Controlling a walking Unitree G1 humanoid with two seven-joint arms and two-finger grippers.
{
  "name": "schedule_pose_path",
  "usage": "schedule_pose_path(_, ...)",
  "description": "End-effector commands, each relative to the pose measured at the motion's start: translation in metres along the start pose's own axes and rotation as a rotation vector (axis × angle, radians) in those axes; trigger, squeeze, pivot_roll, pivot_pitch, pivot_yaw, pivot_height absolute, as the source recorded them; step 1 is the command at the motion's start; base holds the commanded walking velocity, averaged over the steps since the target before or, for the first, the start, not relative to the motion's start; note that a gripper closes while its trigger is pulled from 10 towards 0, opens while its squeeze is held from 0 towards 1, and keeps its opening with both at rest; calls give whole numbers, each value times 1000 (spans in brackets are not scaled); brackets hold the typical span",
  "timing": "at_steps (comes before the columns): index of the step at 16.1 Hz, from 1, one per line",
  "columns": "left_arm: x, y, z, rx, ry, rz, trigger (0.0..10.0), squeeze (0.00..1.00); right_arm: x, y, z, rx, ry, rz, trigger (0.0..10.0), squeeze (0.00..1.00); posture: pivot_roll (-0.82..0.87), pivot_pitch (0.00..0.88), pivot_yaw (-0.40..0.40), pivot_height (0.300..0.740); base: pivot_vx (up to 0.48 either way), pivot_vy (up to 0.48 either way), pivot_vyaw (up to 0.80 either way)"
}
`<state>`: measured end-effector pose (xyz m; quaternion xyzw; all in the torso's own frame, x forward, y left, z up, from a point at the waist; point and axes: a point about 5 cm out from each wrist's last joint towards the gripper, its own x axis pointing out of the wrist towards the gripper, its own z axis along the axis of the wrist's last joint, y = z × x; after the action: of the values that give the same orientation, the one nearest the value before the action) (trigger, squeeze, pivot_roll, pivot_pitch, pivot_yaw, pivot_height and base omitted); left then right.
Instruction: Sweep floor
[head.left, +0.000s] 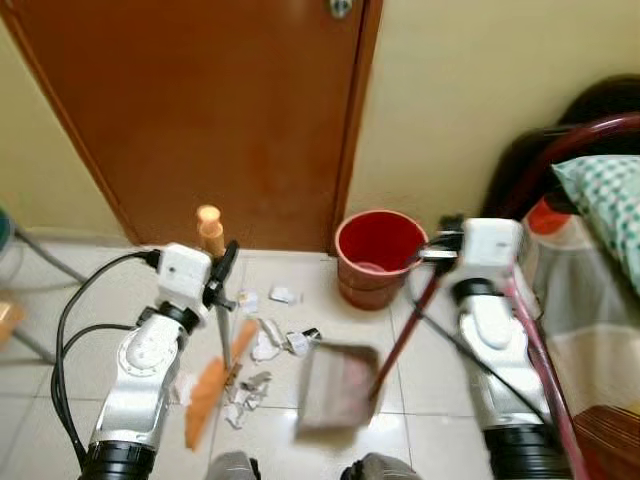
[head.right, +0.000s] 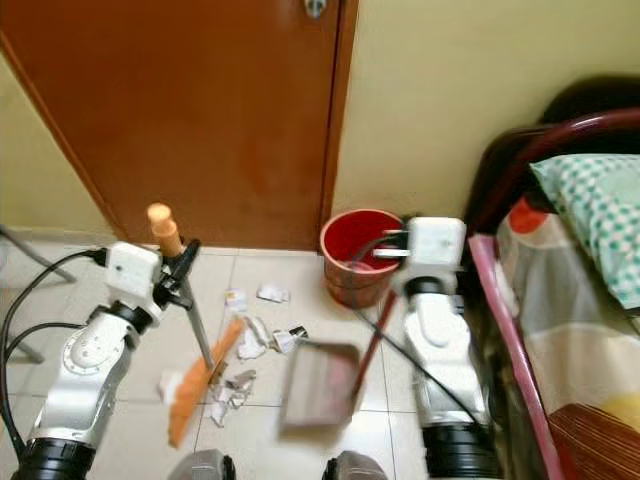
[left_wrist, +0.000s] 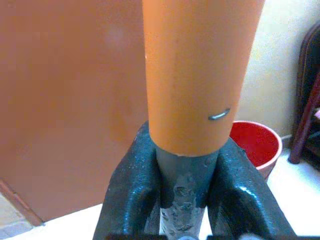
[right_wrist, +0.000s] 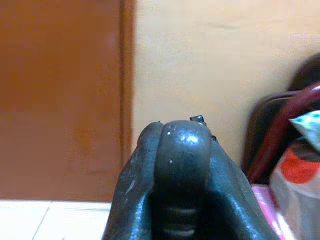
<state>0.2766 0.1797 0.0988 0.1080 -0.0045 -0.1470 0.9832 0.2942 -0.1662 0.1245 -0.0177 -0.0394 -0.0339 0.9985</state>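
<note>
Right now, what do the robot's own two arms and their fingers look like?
Both arms have rounded silver shells with black cuffs near the body and a white box-shaped wrist block. Black cables loop out from the left arm at its wrist; a thinner black cable runs beside the right arm. The fingers are long, black and glossy, with rounded tips.

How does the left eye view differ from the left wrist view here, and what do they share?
Left eye view alone: paper scraps on the tiled floor, the broom's orange head, the dustpan held by the right gripper, and a bed.

Left wrist view alone: the black fingers clamped on the grey shaft just under the orange grip.

Both: the left gripper, broom handle, red bucket, brown door.
</note>
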Motion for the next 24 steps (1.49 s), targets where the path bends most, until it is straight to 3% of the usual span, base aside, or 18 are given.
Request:
schedule_pose_path(1, 0, 16, 5, 66, -9, 55, 10000, 0, 6, -2, 13, -13, -62, -1, 10000, 0, 10, 68, -41, 740, 0, 0, 0)
schedule_pose_path(2, 9, 31, 23, 95, -83, 87, 10000, 0, 9, -4, 15, -19, -70, -7, 10000, 0, 9, 67, -42, 740, 0, 0, 0)
schedule_pose_path(5, 25, 41, 56, 103, -199, 167, 10000, 0, 10, -1, 14, -19, -75, -5, 10000, 0, 9, 67, -39, 740, 0, 0, 0)
schedule_pose_path(6, 29, 40, 56, -55, -199, 177, 10000, 0, 9, -1, 13, -19, -74, -6, 10000, 0, 9, 67, -39, 740, 0, 0, 0)
schedule_pose_path(8, 30, 37, 58, -62, -206, 179, 10000, 0, 8, -2, 12, -22, -71, -10, 10000, 0, 7, 70, -37, 740, 0, 0, 0)
schedule_pose_path(13, 33, 8, 74, -28, -269, 108, 10000, 0, 6, -15, 4, -80, -44, -74, 10000, 0, 19, 92, -35, 740, 0, 0, 0)
schedule_pose_path(15, 38, -3, 76, -67, -273, 85, 10000, 0, 7, -20, 4, -127, -28, -116, 10000, 0, 13, 99, -30, 740, 0, 0, 0)
schedule_pose_path(19, 45, -20, 90, -51, -333, 8, 10000, 0, 6, -32, 1, -121, 3, -185, 10000, 0, -7, 113, -21, 740, 0, 0, 0)
schedule_pose_path(20, 48, -31, 98, -33, -365, -40, 10000, 0, 4, -39, -2, -116, 28, -225, 10000, 0, -16, 120, -15, 740, 0, 0, 0)
schedule_pose_path(22, 51, -41, 97, -47, -358, -95, 10000, 0, 1, -41, -7, -105, 58, -247, 10000, 0, -17, 125, -19, 740, 0, 0, 0)
schedule_pose_path(24, 51, -54, 85, -60, -289, -176, 10000, 0, 0, -41, -13, -84, 96, -260, 10000, 0, -18, 132, -26, 740, 0, 0, 0)
